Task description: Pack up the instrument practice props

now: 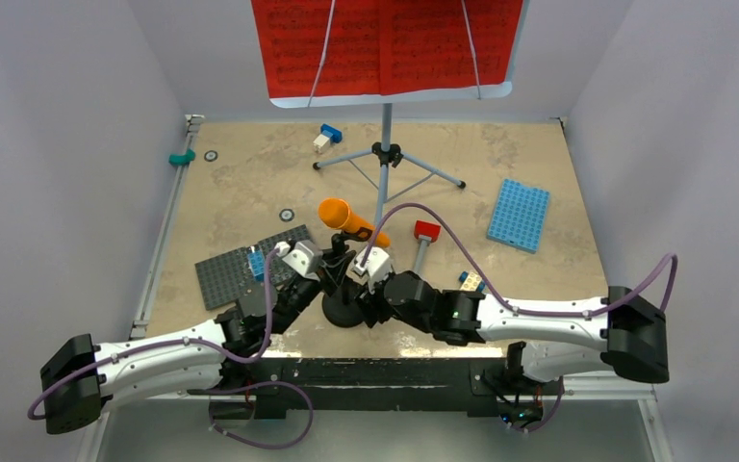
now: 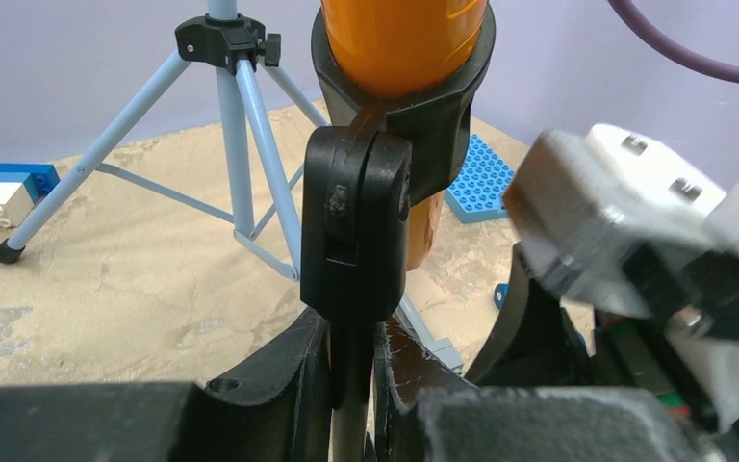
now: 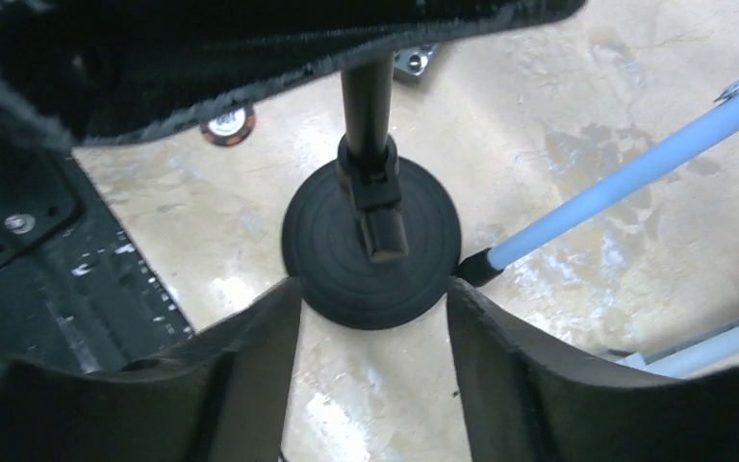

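Note:
The orange toy microphone sits in the clip of the small black mic stand, which stands upright near the table's front edge. My left gripper is shut on the stand's thin pole just under the clip; the microphone is above it. My right gripper is open, well above the stand's round base. The pale-blue music stand's tripod stands behind, carrying the red sheet-music pages.
A grey studded plate lies left of the mic stand and a blue one at the right. A red-headed hammer lies right of the microphone. One tripod foot touches the base. Small bricks lie at the back.

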Action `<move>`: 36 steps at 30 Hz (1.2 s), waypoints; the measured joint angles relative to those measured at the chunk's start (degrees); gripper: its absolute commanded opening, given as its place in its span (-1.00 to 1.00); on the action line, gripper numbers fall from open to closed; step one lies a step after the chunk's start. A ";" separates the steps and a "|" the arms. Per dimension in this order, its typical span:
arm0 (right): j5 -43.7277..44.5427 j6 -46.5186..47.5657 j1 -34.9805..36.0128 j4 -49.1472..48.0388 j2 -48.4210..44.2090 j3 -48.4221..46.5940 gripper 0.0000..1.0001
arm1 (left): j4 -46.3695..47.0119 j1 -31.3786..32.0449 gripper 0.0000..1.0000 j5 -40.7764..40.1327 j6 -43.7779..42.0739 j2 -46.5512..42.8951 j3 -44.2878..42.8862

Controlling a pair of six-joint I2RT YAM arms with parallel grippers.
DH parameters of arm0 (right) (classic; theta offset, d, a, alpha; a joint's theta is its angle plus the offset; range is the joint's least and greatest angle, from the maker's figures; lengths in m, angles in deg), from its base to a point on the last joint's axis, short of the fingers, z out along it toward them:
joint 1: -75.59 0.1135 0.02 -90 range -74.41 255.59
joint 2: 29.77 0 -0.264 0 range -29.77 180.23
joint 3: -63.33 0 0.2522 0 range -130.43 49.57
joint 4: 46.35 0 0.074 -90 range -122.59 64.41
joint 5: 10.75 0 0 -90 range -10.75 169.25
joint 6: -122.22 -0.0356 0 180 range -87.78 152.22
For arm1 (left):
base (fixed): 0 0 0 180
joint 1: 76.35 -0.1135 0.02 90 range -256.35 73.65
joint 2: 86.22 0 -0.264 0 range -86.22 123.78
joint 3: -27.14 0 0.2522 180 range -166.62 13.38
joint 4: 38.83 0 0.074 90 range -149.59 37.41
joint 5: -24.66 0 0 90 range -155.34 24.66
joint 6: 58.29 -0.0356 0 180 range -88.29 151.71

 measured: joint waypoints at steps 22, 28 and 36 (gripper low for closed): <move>-40.13 -39.12 -22.40 -12.92 -4.70 8.66 0.27 | 0.57 0.85 -1.00 -1.03 -0.33 -1.29 0.94; -46.05 -48.85 -24.39 -23.34 0.28 9.97 0.22 | 0.61 1.70 -1.00 -2.08 -1.55 -1.36 0.94; -48.00 -60.67 -26.12 -32.41 5.35 13.44 0.13 | 0.92 3.39 -1.00 -3.39 -3.21 -1.60 1.09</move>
